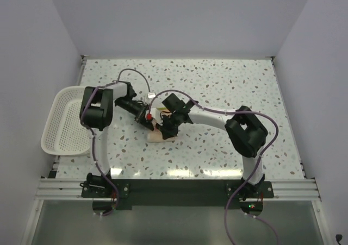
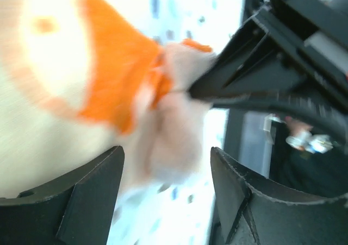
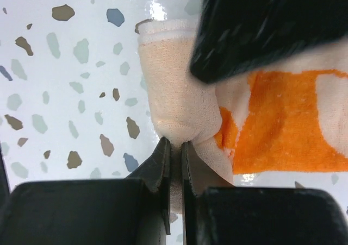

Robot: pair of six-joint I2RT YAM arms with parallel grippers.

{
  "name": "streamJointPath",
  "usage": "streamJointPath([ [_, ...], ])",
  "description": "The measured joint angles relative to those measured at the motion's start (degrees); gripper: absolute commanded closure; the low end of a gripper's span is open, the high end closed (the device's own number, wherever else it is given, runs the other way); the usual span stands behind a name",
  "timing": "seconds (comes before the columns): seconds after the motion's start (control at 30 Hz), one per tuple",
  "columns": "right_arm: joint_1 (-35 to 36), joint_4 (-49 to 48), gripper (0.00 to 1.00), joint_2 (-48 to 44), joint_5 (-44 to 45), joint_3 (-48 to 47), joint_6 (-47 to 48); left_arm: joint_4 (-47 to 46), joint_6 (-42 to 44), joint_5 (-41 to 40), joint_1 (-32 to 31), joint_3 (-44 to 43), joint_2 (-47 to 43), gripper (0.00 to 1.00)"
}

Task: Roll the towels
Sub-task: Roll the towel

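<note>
The towel [image 1: 164,134] is a small peach and orange bundle on the speckled table, mid-left, between both arms. My right gripper [image 3: 175,147] is shut, pinching a peach fold of the towel [image 3: 174,87] between its fingertips; orange patches show to the right. My left gripper [image 2: 167,185] is open, its fingers [image 2: 92,196] standing wide on either side of the blurred towel [image 2: 174,142] without pressing it. In the left wrist view the right gripper [image 2: 217,82] shows as a black tip clamped on the cloth. From above, the left gripper [image 1: 148,120] and right gripper [image 1: 166,126] meet over the bundle.
A white mesh basket [image 1: 65,93] sits at the table's left edge beside the left arm. The speckled tabletop [image 1: 228,82] stretches behind and to the right of the arms. White walls close in the table on three sides.
</note>
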State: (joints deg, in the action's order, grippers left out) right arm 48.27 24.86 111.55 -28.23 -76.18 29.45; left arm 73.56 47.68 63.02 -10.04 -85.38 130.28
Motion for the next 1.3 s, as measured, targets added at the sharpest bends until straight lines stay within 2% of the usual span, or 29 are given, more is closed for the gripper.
streamJointPath([
  [0.27,-1.9,13.3,1.0,4.2,-4.2,-7.3,-5.7,-11.3,-0.2,-3.9,12.5,0.0,-7.3,0.28],
  [0.4,-1.9,20.9,1.0,9.6,-7.6,-14.3,-8.3,-16.4,-0.2,-5.8,17.0,3.8,-14.3,0.28],
  [0.57,-3.3,28.7,1.0,18.3,-14.6,-23.6,-11.6,-23.7,-0.3,-9.5,17.1,15.4,-29.0,0.32],
  [0.7,-4.9,34.6,1.0,24.5,-20.0,-30.4,-13.8,-30.7,0.1,-13.7,16.3,30.0,-43.9,0.32],
  [0.8,-5.5,37.8,1.0,28.2,-23.5,-34.0,-15.2,-34.8,1.0,-18.5,11.9,38.3,-53.2,0.29],
  [1.0,-6.3,42.5,1.0,33.7,-29.3,-38.7,-18.1,-45.0,2.4,-29.0,-5.8,51.0,-67.0,0.27],
  [1.13,-7.4,43.5,0.99,35.8,-32.1,-39.4,-20.7,-49.5,3.7,-34.8,-16.4,52.3,-67.1,0.27],
  [1.3,-8.5,43.8,0.96,37.1,-34.6,-39.4,-22.9,-53.0,5.2,-39.3,-25.4,52.5,-63.7,0.3],
])
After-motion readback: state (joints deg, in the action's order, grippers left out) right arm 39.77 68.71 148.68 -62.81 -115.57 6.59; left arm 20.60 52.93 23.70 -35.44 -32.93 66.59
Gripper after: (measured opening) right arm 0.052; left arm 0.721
